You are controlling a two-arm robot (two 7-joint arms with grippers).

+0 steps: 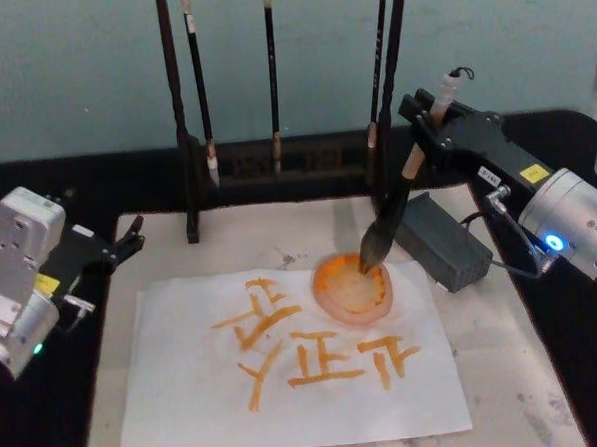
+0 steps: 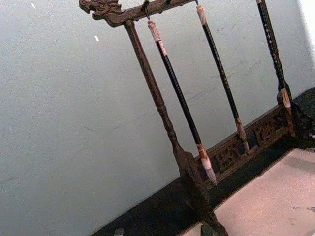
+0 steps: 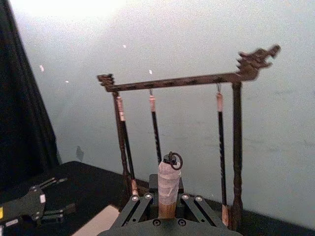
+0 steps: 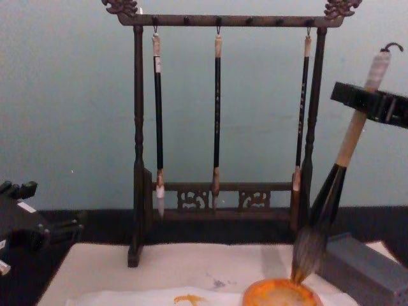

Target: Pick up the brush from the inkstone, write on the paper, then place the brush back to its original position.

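Observation:
My right gripper (image 1: 421, 142) is shut on the pale handle of the brush (image 1: 393, 214), high on the right in the chest view (image 4: 366, 102). The brush (image 4: 331, 191) hangs tilted, and its dark bristle tip touches a round orange dish (image 1: 354, 289) that sits on the paper's far edge. The paper (image 1: 288, 404) is white and carries several orange characters. Just right of the dish lies a grey block-shaped box (image 1: 438, 241). In the right wrist view the taped top of the brush (image 3: 169, 182) stands between the fingers. My left gripper (image 1: 129, 237) rests open at the table's left, off the paper.
A dark wooden rack (image 4: 217, 197) with three thin hanging brushes stands behind the paper. A cream felt mat (image 1: 507, 373) lies under the paper on a black tabletop. A cable runs from the right arm near the grey box.

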